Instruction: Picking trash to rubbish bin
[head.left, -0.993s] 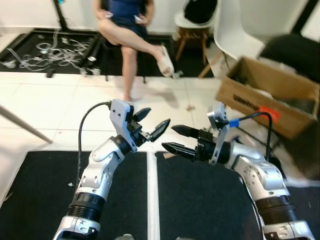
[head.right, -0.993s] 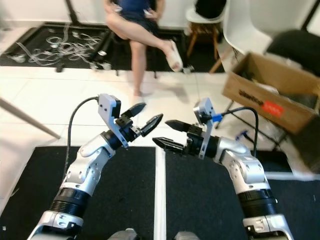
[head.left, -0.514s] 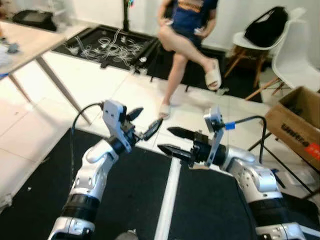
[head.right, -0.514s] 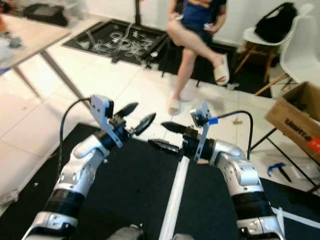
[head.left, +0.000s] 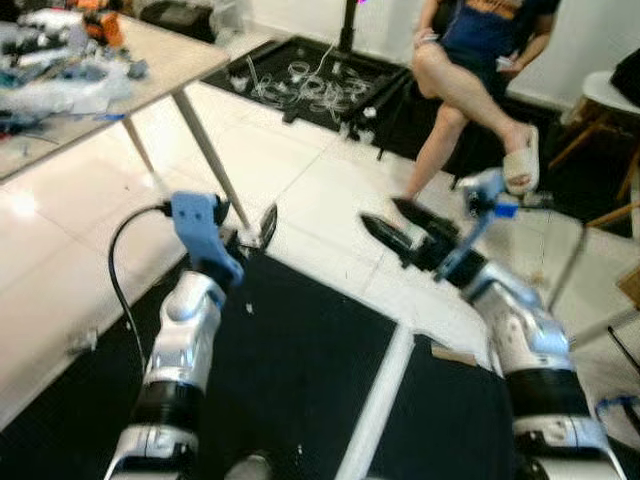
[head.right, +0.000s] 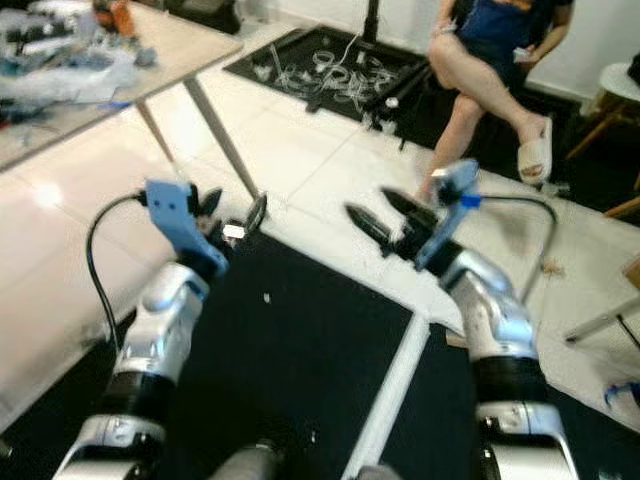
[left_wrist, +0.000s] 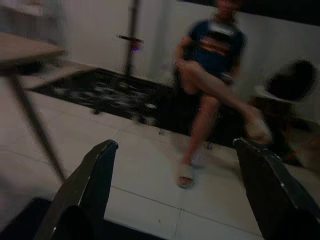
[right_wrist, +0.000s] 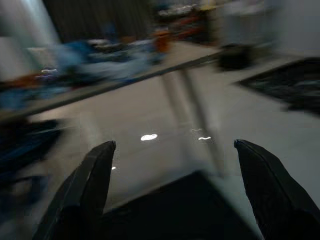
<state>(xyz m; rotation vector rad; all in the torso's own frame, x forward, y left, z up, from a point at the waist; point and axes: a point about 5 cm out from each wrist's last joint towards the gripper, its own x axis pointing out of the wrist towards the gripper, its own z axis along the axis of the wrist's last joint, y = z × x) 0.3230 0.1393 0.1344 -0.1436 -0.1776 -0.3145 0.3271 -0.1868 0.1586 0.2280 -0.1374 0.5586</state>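
Observation:
My left gripper (head.left: 255, 228) is held out low over the far edge of a black floor mat (head.left: 300, 370), open and holding nothing. My right gripper (head.left: 392, 222) reaches forward above the white tiles, also open and empty. In the left wrist view the two black fingers (left_wrist: 85, 190) frame a seated person and bare tiles. The right wrist view is blurred, with its fingers (right_wrist: 270, 185) spread before a cluttered table. A small white scrap (head.right: 266, 297) lies on the mat below the left gripper. A flat brown piece (head.left: 455, 355) lies at the mat's edge by my right arm.
A table (head.left: 120, 75) piled with clutter stands at the left, its slanted leg (head.left: 205, 155) close to my left gripper. A person (head.left: 470, 60) sits at the back right, legs crossed. Tangled cables (head.left: 320, 85) lie on a dark mat behind. A white seam (head.left: 375, 410) crosses the mat.
The whole view has swung left: the cardboard box has left the picture and the cluttered table has come in. Both grippers stay open and held out front.

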